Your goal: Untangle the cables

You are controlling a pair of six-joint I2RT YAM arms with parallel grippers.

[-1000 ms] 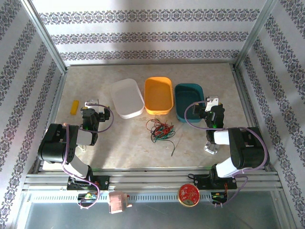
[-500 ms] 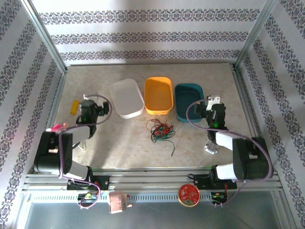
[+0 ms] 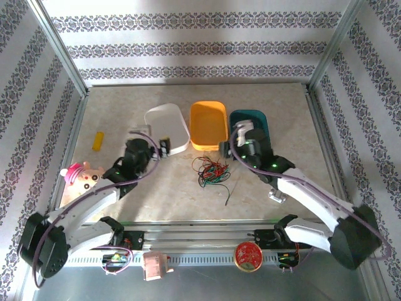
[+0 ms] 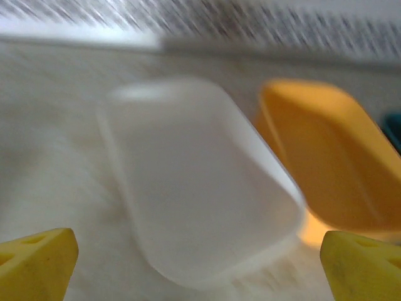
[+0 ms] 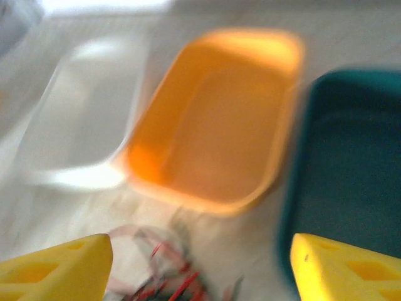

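Both arms are reaching much farther over the table (image 3: 125,106) than a second ago, when they were folded back near its sides.

In the top camera, the left gripper (image 3: 161,148) is hanging just beside the near end of the white tray (image 3: 164,122). The right gripper (image 3: 228,150) is hanging by the near ends of the orange tray (image 3: 208,119) and the teal tray (image 3: 264,124). The cables (image 3: 210,170) are lying in a red, green and black bunch on the table, just in front of the orange tray and between the two grippers. One dark green end is trailing from the bunch, nearer the arms.

In the left wrist camera, the yellow fingers (image 4: 37,257) are standing wide apart and holding nothing. They are pointing at the white tray, not at the bunch. The picture is blurry.

In the right wrist camera, the fingers (image 5: 59,266) are also standing apart and holding nothing. The bunch is peeking in at the bottom, just ahead.

Things could go wrong from here. The wires are very thin and curly, so a pinch could be catching several at once and pulling the knot tighter. The fingers could also be closing on nothing. A fast sweep could be bumping a tray or pushing the whole bunch away.
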